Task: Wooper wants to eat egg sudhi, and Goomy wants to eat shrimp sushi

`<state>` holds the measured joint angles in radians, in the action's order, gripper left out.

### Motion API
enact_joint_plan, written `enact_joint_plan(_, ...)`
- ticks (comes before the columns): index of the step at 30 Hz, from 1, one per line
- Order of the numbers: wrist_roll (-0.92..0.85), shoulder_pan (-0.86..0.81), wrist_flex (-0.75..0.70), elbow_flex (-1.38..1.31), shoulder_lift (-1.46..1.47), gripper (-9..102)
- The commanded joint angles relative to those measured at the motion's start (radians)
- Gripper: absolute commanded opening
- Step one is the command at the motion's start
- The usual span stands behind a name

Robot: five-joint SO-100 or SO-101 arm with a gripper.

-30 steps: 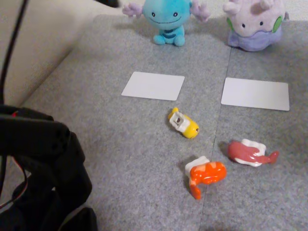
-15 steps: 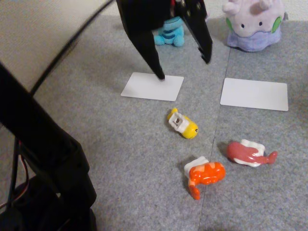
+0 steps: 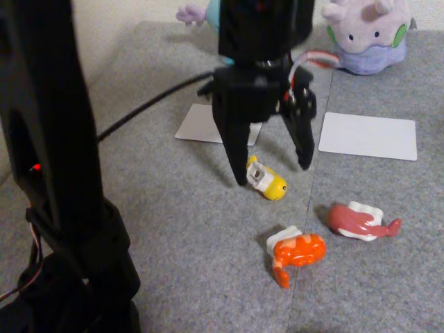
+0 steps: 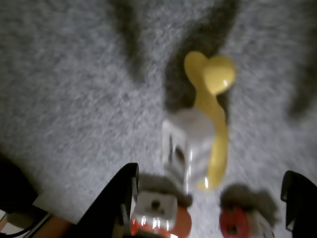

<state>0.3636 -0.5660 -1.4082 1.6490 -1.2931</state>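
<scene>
The egg sudhi lies on its side on the grey mat, yellow top and white rice showing. My gripper hangs open just over it, one black finger on each side, not touching. In the wrist view the egg sudhi lies blurred between the open gripper fingers. The shrimp sushi lies nearer the front. Goomy sits at the back right. Wooper is mostly hidden behind my arm; one purple gill shows.
Two white cards lie on the mat: one partly behind the gripper, one in front of Goomy. A dull red-pink sushi piece lies right of the shrimp. The arm's black base and a cable fill the left.
The arm has swung in from the back, over the back card, then come down toward the front. The open gripper now straddles the egg sudhi. The toys have not moved.
</scene>
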Motion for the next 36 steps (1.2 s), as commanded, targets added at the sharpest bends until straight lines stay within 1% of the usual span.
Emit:
enact_joint_plan(1,-0.002,0.003,0.029,-0.038,0.041,34)
enact_joint_plan(6,-0.002,0.003,0.034,-0.038,0.103,33)
enact_joint_plan(11,0.0,0.005,0.038,-0.038,0.104,23)
enact_joint_plan(21,0.003,0.005,0.025,-0.038,0.104,9)
enact_joint_plan(23,0.028,0.006,0.026,-0.038,0.104,6)
enact_joint_plan(26,0.041,0.018,0.017,-0.038,0.091,4)
enact_joint_plan(28,0.095,0.035,0.017,-0.038,0.052,4)
enact_joint_plan(31,0.224,0.097,0.017,-0.038,-0.044,4)
enact_joint_plan(36,0.405,0.255,0.002,-0.037,-0.236,4)
